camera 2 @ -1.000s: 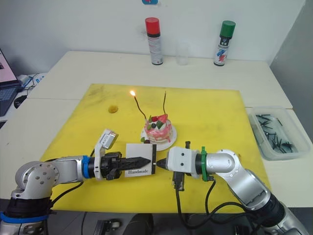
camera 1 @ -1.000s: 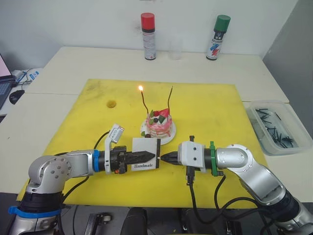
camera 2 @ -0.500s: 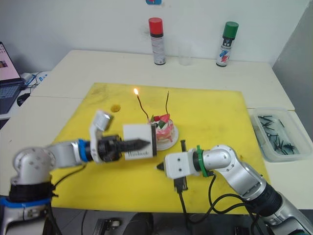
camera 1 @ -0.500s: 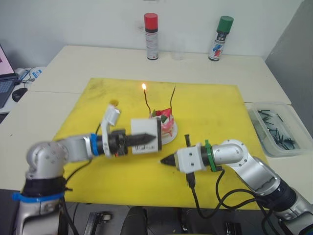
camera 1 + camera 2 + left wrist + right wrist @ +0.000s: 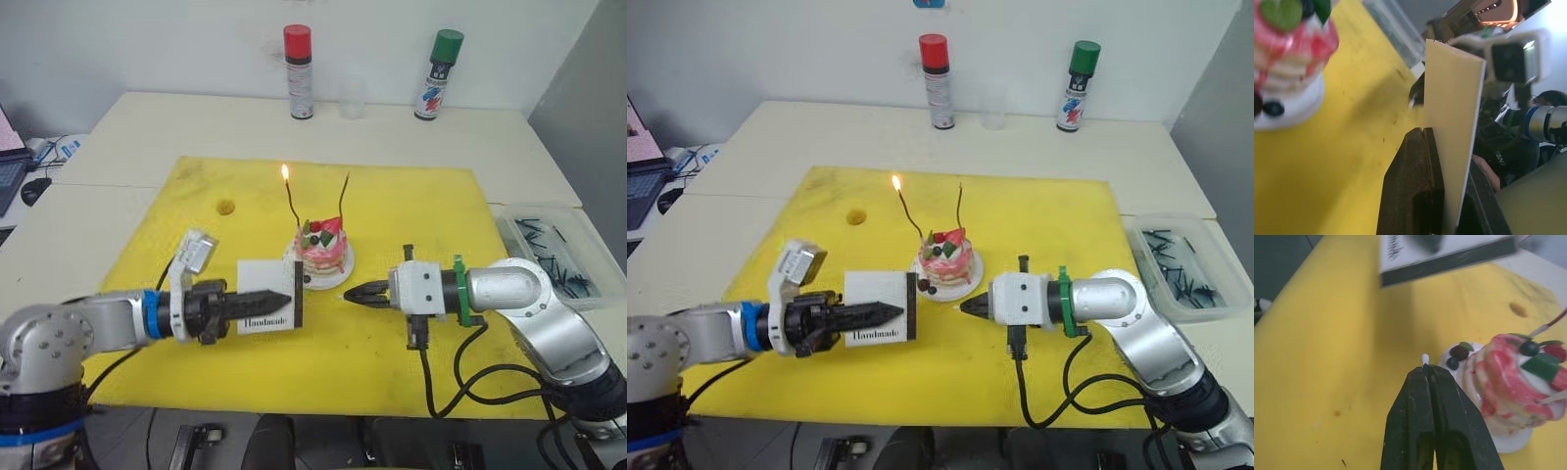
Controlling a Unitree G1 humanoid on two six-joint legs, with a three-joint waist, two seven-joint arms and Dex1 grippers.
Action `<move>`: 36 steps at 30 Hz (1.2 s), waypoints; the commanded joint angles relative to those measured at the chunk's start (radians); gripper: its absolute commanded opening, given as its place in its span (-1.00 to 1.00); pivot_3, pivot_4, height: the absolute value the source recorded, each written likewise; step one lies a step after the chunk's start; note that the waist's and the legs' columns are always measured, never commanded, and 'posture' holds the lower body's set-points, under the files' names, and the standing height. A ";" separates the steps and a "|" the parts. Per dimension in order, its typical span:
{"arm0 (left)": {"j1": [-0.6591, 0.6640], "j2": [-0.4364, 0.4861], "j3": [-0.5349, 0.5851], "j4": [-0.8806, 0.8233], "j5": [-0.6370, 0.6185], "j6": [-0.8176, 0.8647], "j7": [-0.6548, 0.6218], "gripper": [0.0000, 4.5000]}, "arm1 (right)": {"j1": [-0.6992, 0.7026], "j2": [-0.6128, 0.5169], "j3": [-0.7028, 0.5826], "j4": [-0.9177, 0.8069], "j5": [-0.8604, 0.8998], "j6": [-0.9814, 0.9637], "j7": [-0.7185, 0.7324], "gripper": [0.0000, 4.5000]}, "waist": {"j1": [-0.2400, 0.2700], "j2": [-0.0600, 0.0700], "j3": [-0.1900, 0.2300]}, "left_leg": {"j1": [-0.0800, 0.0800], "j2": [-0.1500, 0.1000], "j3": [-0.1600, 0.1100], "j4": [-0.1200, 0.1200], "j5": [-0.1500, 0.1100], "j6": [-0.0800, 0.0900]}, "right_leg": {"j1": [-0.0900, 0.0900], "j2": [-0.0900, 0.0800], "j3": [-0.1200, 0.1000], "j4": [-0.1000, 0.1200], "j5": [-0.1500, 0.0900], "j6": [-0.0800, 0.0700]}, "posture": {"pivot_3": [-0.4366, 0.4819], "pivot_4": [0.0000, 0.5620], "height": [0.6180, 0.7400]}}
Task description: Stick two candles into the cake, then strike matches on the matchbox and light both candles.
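Matt white card matchbox [image 5: 269, 308]; glossy pink cake [image 5: 321, 251]; matt yellow mat [image 5: 411, 211]; clear plastic tray [image 5: 554, 255]

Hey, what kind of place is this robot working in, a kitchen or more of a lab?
Probably a lab or workshop, not a kitchen: plain pale tables with a yellow mat, two spray cans by the wall, and a laptop at the edge.

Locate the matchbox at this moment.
The matchbox is clamped in the left gripper above the yellow mat, left of the cake.
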State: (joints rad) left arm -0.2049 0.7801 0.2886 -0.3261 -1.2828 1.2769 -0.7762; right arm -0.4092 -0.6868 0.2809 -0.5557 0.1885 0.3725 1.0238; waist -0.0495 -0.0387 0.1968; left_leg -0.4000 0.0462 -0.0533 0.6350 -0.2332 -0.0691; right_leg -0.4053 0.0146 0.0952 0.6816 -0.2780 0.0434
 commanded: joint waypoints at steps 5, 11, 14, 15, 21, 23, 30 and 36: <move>0.016 -0.068 -0.093 -0.051 0.127 -0.153 -0.014 -1.00 | 0.008 0.003 -0.006 -0.057 0.020 -0.016 -0.013 -0.99 | 0.006 0.000 0.000 | 0.000 0.000 0.001 0.005 0.000 0.000 | 0.001 0.000 0.001 0.000 0.001 0.000 | -0.05 -0.47 0.88; -0.022 -0.072 -0.130 -0.041 0.138 -0.163 -0.042 -1.00 | -0.040 0.037 0.077 -0.020 -0.073 -0.024 -0.043 -0.99 | 0.004 0.000 0.000 | 0.000 0.000 0.002 0.006 0.000 0.000 | 0.001 0.001 0.002 0.000 0.002 0.002 | -0.05 -0.47 0.88; -0.036 -0.068 -0.140 -0.034 0.144 -0.164 -0.053 -1.00 | -0.066 0.057 0.100 0.010 -0.105 -0.040 -0.052 -0.99 | 0.004 0.000 0.000 | -0.001 0.000 0.002 0.006 0.000 0.000 | 0.000 0.001 0.002 0.000 0.002 0.002 | -0.05 -0.47 0.88; -0.037 -0.067 -0.141 -0.034 0.145 -0.164 -0.056 -1.00 | -0.072 0.062 0.104 0.016 -0.112 -0.042 -0.054 -0.99 | 0.004 0.000 0.000 | -0.001 0.000 0.002 0.006 0.000 0.000 | 0.000 0.001 0.001 0.000 0.002 0.002 | -0.05 -0.47 0.88; -0.039 -0.062 -0.150 -0.035 0.161 -0.168 -0.069 -1.00 | -0.089 0.086 0.102 0.040 -0.127 -0.063 -0.057 -0.99 | 0.002 0.000 0.000 | -0.001 0.000 0.002 0.005 0.000 0.000 | 0.000 0.001 0.001 0.000 0.002 0.002 | -0.05 -0.47 0.88; -0.040 -0.064 -0.151 -0.034 0.165 -0.171 -0.066 -1.00 | -0.088 0.093 0.098 0.041 -0.121 -0.070 -0.055 -0.99 | 0.002 0.000 0.000 | -0.001 0.000 0.002 0.005 0.000 0.000 | 0.000 0.001 0.001 0.000 0.002 0.002 | -0.05 -0.47 0.88; -0.045 -0.069 -0.167 -0.020 0.206 -0.195 -0.063 -1.00 | -0.076 0.071 0.071 0.016 -0.078 -0.087 -0.018 -0.99 | 0.002 0.000 0.000 | -0.001 0.000 0.002 0.006 0.000 0.000 | 0.000 0.001 0.001 0.000 0.002 0.002 | -0.05 -0.47 0.88; -0.069 -0.060 -0.196 0.009 0.207 -0.174 -0.112 -1.00 | -0.077 0.069 0.049 0.011 -0.055 -0.103 -0.018 -0.99 | 0.002 0.000 0.000 | -0.001 0.000 0.001 0.005 0.000 0.000 | 0.000 0.001 0.001 0.000 0.002 0.002 | -0.05 -0.47 0.88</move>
State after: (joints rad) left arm -0.2519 0.7135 0.0951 -0.3100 -1.0744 1.1066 -0.8657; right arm -0.4812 -0.6146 0.3628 -0.5070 0.1140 0.2885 1.0028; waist -0.0479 -0.0383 0.1970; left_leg -0.4011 0.0465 -0.0519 0.6405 -0.2332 -0.0689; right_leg -0.4050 0.0153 0.0965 0.6818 -0.2761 0.0454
